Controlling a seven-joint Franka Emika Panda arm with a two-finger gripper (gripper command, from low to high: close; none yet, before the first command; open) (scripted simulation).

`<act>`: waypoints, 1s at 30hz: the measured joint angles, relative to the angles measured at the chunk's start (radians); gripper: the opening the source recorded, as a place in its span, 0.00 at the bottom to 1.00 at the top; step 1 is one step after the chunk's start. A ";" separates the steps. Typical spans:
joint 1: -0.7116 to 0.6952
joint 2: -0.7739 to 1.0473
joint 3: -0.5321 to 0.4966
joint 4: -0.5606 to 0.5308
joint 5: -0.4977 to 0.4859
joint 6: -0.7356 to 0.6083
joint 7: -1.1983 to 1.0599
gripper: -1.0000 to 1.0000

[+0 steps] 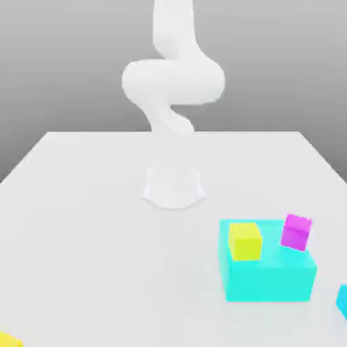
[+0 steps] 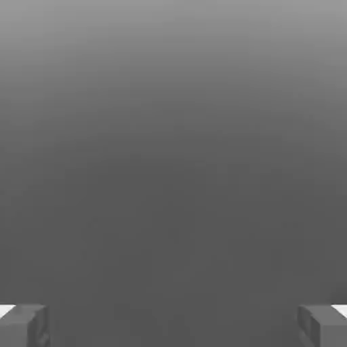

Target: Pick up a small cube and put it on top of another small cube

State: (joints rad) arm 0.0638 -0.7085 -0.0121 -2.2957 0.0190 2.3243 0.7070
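Observation:
A small sky-blue cube lies on the white table at the exterior view's right edge, partly cut off by the frame. A small yellow cube rests on top of the large cyan block, near its left side. My white arm rises from its base at the table's middle and leaves the frame at the top. In the hand view my gripper is open, its grey fingertips set wide apart with nothing between them and only plain grey background beyond.
A small magenta cube sits on the cyan block's far right corner. A scrap of another yellow thing pokes in at the exterior view's lower left corner. The arm's round base stands mid-table.

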 joint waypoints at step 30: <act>0.513 1.086 0.106 0.051 -0.081 0.308 -0.884 0.50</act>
State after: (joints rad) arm 0.5764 0.3772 0.0936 -2.2442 -0.0622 2.6319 -0.1768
